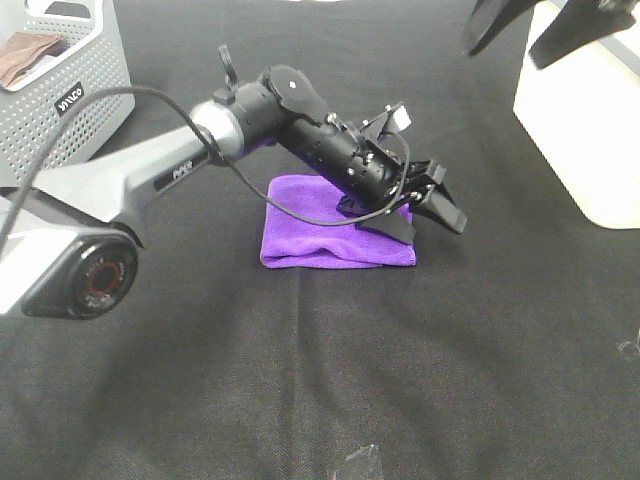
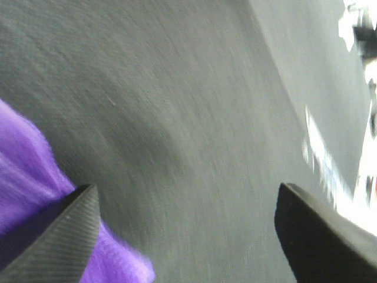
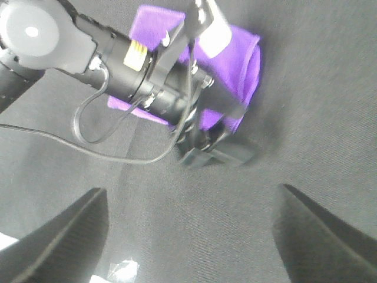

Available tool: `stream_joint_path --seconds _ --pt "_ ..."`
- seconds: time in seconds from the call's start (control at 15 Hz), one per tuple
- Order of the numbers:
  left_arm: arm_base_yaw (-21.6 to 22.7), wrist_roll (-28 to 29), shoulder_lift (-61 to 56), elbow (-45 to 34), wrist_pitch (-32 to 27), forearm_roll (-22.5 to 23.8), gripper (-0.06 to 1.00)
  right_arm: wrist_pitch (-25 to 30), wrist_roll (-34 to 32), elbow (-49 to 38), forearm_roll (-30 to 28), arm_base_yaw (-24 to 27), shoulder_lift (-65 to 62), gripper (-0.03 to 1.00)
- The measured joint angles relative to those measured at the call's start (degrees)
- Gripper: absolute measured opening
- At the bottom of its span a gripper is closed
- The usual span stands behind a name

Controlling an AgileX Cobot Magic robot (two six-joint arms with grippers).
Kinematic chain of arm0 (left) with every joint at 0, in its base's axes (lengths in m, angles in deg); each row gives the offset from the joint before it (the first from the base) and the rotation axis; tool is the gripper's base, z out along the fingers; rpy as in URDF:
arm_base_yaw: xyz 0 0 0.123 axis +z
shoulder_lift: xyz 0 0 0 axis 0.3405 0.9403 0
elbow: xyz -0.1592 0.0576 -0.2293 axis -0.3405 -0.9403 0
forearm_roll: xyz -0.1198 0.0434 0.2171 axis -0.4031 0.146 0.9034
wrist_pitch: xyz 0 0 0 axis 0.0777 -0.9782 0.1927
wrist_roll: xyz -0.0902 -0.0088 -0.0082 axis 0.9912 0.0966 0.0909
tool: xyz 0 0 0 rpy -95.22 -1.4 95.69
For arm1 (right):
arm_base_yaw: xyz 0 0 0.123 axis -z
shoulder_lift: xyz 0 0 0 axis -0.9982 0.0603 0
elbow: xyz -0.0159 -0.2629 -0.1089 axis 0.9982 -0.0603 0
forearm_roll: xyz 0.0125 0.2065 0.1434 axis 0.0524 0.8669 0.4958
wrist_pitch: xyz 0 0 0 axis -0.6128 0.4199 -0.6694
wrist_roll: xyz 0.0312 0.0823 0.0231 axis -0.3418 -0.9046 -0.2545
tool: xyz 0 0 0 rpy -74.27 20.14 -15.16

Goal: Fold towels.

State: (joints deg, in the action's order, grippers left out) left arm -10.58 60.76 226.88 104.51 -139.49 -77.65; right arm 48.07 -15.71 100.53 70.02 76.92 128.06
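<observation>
The bright purple towel (image 1: 310,235) lies folded into a rectangle on the black tablecloth (image 1: 300,380), near the middle. My left gripper (image 1: 432,222) reaches across it and hangs open and empty just over the towel's right edge. In the left wrist view the open gripper (image 2: 187,194) shows bare black cloth between its fingers, and the towel (image 2: 23,159) sits beside one finger. My right gripper (image 1: 503,52) is raised at the back right, open and empty. The right wrist view (image 3: 191,194) looks down on the towel (image 3: 235,59) and the left gripper (image 3: 215,150). I see no white tag on the towel.
A grey perforated basket (image 1: 60,100) holding a brown cloth (image 1: 30,55) stands at the back left. A white box (image 1: 580,130) stands at the right. A scrap of clear plastic (image 1: 360,462) lies near the front edge.
</observation>
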Motion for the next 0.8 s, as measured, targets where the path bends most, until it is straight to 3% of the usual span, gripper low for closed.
stream_joint_path --seconds 0.27,0.4,0.67,0.8 --pt "3.0 -0.3 -7.4 0.0 -2.1 9.9 0.76 0.1 -0.5 0.0 -0.5 0.0 -4.7 0.73" --pt "5.2 2.8 -11.8 0.0 -2.1 16.2 0.76 0.1 -1.5 0.0 -0.6 0.0 -7.4 0.73" --pt "8.8 13.1 -19.9 0.0 -2.3 33.2 0.76 0.1 -1.7 -3.6 -3.3 0.0 -15.8 0.73" --pt "9.7 14.8 -24.4 -0.8 -2.3 42.1 0.76 0.0 -4.9 -9.6 -8.2 0.0 -21.8 0.73"
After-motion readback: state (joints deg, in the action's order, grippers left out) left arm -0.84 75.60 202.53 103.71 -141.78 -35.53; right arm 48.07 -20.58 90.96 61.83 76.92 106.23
